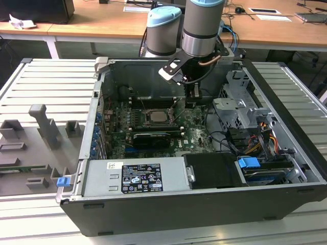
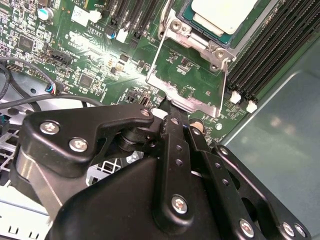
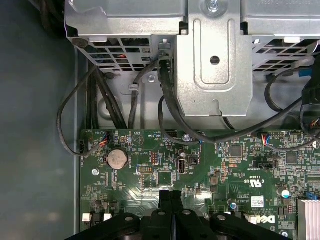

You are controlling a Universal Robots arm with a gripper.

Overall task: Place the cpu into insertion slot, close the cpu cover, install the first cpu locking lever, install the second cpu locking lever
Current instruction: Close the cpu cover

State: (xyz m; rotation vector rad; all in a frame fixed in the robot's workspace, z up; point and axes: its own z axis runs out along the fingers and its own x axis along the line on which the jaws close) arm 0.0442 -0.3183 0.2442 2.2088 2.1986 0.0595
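Inside the slot (image 2: 196, 36) the cpu (image 2: 225, 12) lies flat, silvery top up. Hinged off the slot, the cover (image 2: 192, 104) is swung open, and green board shows through its cut-out. At the cover's edge farthest from the slot sits the gripper (image 2: 169, 107), fingers pressed together. The likely risk is that a push skids off that thin edge and scrapes the board beside the slot.

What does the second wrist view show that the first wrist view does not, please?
Second wrist view: the cpu seated in the insertion slot, the cpu cover swung open, and the memory slots. First wrist view: a metal drive cage, black cables and a coin battery. Both: the gripper, fingers together, over the green motherboard.
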